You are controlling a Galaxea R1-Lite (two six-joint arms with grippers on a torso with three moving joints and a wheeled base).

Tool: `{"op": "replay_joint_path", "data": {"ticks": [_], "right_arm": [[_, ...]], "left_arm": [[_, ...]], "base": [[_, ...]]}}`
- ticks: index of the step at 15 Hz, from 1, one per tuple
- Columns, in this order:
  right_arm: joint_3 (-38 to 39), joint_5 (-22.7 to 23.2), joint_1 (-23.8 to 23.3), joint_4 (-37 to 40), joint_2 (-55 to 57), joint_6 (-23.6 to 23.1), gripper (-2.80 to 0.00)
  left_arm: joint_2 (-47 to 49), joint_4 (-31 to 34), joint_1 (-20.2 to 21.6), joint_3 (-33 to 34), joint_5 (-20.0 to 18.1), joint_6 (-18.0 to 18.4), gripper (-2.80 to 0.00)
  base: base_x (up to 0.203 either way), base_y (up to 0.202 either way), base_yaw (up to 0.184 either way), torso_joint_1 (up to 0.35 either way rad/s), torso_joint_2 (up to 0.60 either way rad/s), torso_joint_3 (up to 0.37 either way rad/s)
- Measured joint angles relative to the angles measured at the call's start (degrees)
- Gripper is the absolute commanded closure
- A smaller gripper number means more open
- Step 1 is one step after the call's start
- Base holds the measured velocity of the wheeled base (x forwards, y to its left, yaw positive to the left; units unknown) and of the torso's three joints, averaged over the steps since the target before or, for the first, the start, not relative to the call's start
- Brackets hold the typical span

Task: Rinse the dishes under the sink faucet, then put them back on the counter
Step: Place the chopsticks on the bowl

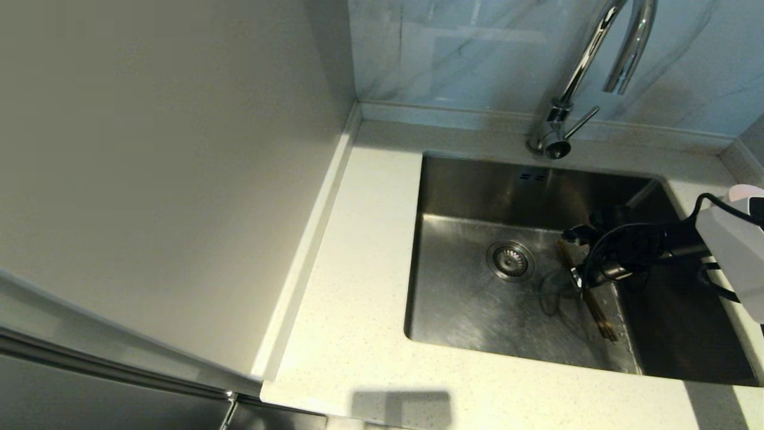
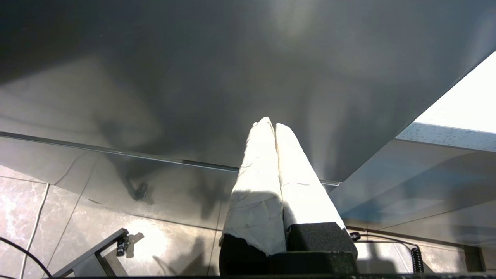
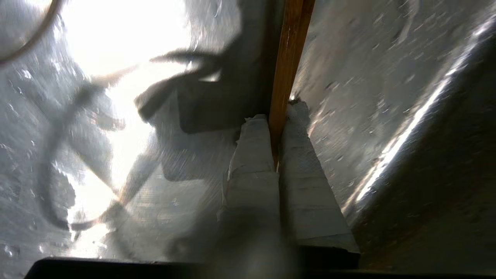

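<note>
While chopsticks (image 3: 288, 58) lie on sink (image 1: 465, 298) floor beside drain strainer (image 1: 510, 260), right gripper (image 3: 276, 128) jaws pinch them crosswise; long axis runs toward sink's near wall. Left gripper (image 2: 273, 128) parked, jaws pressed together, far from sink.

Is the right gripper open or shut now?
Shut on the chopsticks: the right gripper, down in the sink, pinches the brown wood between its fingers.

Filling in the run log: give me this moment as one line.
right gripper: shut on chopsticks, low in sink | faucet: no water seen | left gripper: shut, parked off the counter
</note>
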Motion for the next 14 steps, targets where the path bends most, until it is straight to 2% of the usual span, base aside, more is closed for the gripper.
{"op": "replay_joint_path", "data": {"ticks": [5, 14], "right_arm": [[-0.5, 0.0, -1.4, -0.2, -2.7, -0.3, 0.0], [7.2, 3.1, -4.2, -0.2, -14.2, -0.1, 0.0]], "left_arm": [[0.0, 0.0, 0.0, 0.0, 0.0, 0.0, 0.0], [0.0, 0.0, 0.0, 0.0, 0.0, 0.0, 0.0]], "base": [[0.0, 0.0, 0.0, 0.0, 0.0, 0.0], [0.0, 0.0, 0.0, 0.0, 0.0, 0.0]]}}
